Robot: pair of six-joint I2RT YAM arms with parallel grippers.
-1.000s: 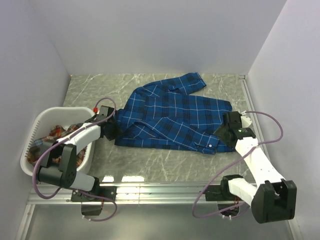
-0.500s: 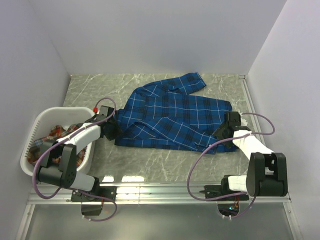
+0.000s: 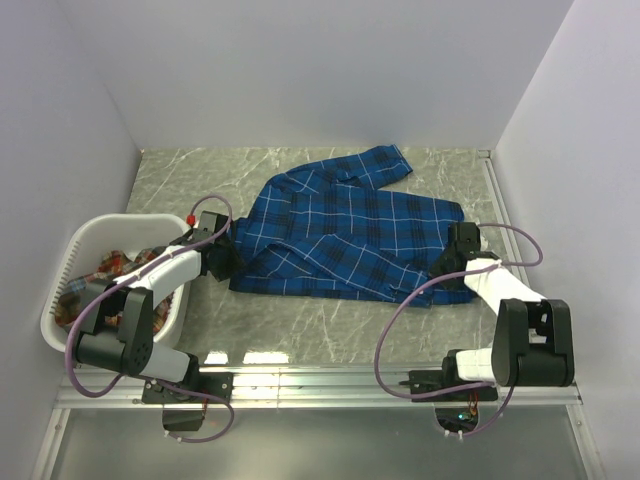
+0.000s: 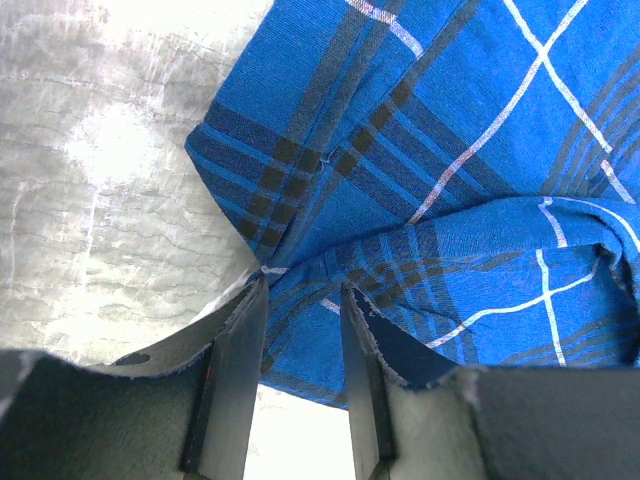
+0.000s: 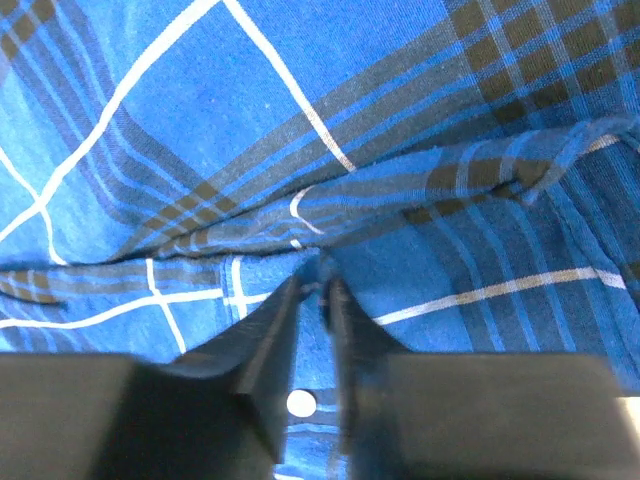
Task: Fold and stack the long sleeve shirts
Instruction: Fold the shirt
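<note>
Over the last second the right arm has tucked its elbow back, and the right end effector (image 5: 312,285) has dropped onto the blue shirt (image 3: 340,235) at its near right corner. Its fingers have drawn in from wide to a narrow pinch. In the right wrist view a small ridge of plaid cloth now sits between them, just above a white button (image 5: 298,403), so it looks closed on the shirt.

The left end effector (image 4: 300,295) has not moved. It is part open over a bunched fold at the shirt's left edge, with no cloth pressed between its 2 fingers.

The blue shirt itself has not shifted. It lies spread on the surface (image 3: 330,320), with 1 sleeve reaching toward the far wall. The red shirt (image 3: 105,272) is in the basket (image 3: 70,270) at the left.

With only the right end gripped, the shirt seems not yet ready to be lifted or pulled taut for a first fold. No fold is made yet, and nothing is stacked. The right pinch looks shallow, so the cloth could slip out once tension comes on.
</note>
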